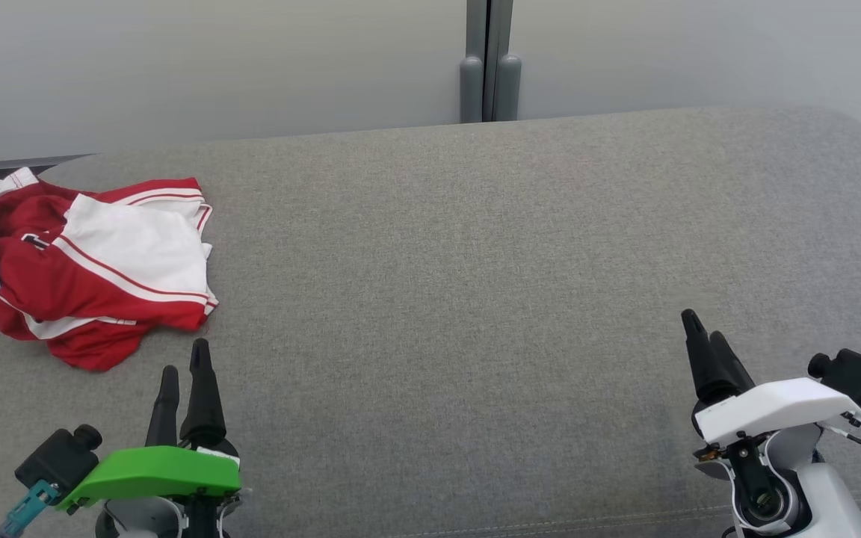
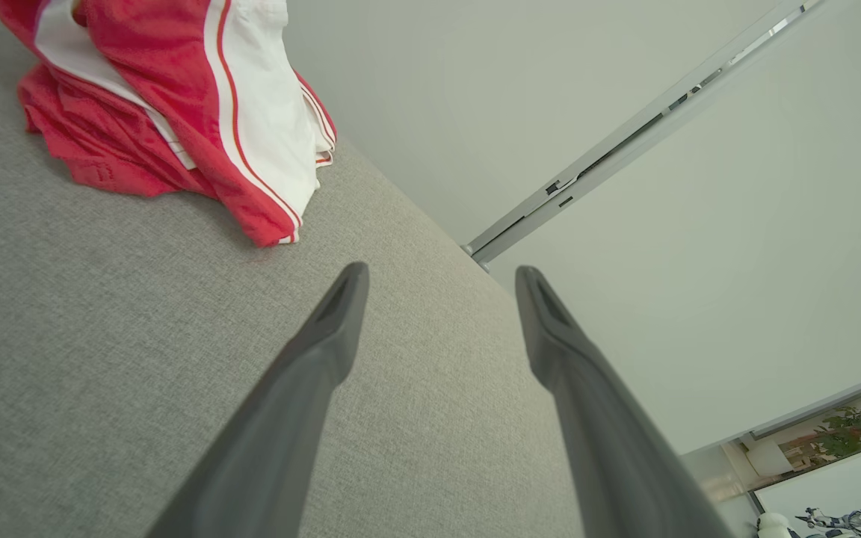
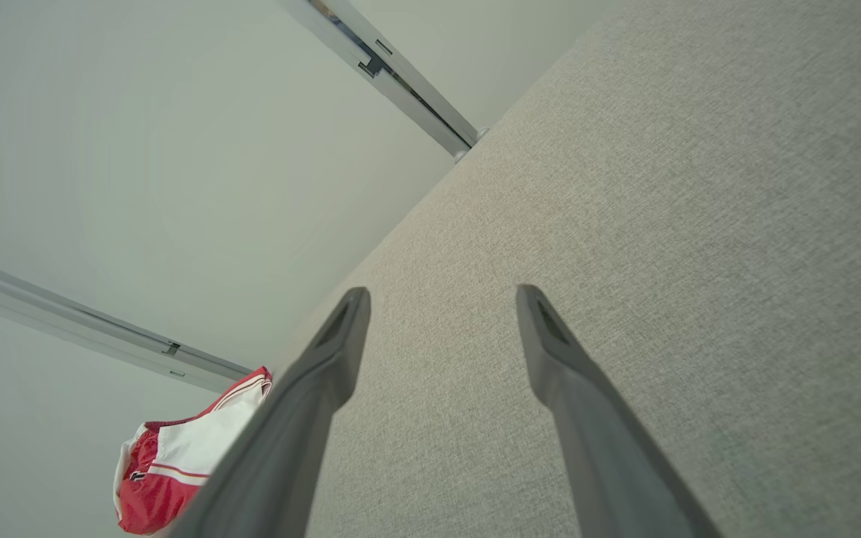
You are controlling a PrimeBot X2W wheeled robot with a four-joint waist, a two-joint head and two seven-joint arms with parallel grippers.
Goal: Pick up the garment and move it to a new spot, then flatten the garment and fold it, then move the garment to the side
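My left gripper (image 1: 184,359) hovers at the near left of the grey cushioned surface (image 1: 475,261), its two dark fingers spread apart and holding nothing. My right gripper (image 1: 704,327) sits at the near right, jaws likewise spread and empty, well apart from the work. The garment (image 1: 94,254), red and white with thin stripes, lies crumpled at the surface's left edge, near my left fingertips but untouched. I judge the left arm is placed for the first pick-up. Nothing lies between it and the garment. A pale wall (image 1: 214,67) with a grey post (image 1: 490,75) stands behind.
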